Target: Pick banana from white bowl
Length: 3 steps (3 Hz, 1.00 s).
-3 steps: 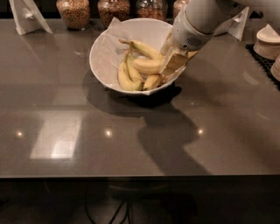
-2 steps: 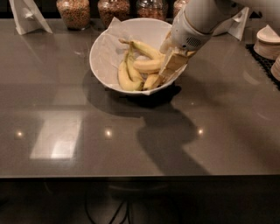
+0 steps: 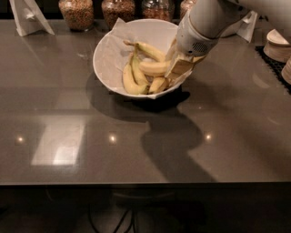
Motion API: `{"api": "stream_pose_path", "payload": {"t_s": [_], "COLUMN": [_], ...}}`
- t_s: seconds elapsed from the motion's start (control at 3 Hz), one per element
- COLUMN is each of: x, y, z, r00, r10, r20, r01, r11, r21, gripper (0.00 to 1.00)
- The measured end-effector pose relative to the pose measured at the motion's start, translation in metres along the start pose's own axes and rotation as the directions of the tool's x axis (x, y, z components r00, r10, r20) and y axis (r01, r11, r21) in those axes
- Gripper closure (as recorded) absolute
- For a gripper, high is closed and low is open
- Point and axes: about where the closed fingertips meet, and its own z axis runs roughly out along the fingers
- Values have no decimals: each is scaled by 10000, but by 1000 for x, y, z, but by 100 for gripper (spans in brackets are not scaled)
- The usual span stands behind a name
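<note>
Fingers (image 3: 184, 67) closing on banana (image 3: 152, 68) (white bowl (image 3: 102, 51))

White bowl (image 3: 105, 51) sits rear-ctr on tabletop (image 3: 136, 150), jars (image 3: 75, 11) just behind. Banana (image 3: 153, 68) lies in bowl w/ other bananas (image 3: 131, 81); gripper (image 3: 180, 68) inside bowl's R side, at banana's R end.

The dark, glossy bench (image 3: 145, 136) carries the bowl (image 3: 101, 68) at back centre, jars (image 3: 76, 12) along the far edge, a folded white card (image 3: 29, 18) at back left and stacked dishes (image 3: 277, 43) at the right edge. The end effector (image 3: 179, 68) reaches into the bowl's right side.
</note>
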Motion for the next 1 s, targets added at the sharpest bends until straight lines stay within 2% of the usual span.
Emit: {"api": "stream_pose_path", "payload": {"t_s": [0.33,0.67,1.0], "x": [-1,-2,1], "y": [5,9,16], "z": [-7,-24,-47], "r00": [9999,9995,9989], "r10": [-151,-312,-400], "r20": [-49,-34,263], "r01": [151,313,390], "r11": [9999,9994,9986], "r21": [16,164,355], "gripper": [100,100,100]}}
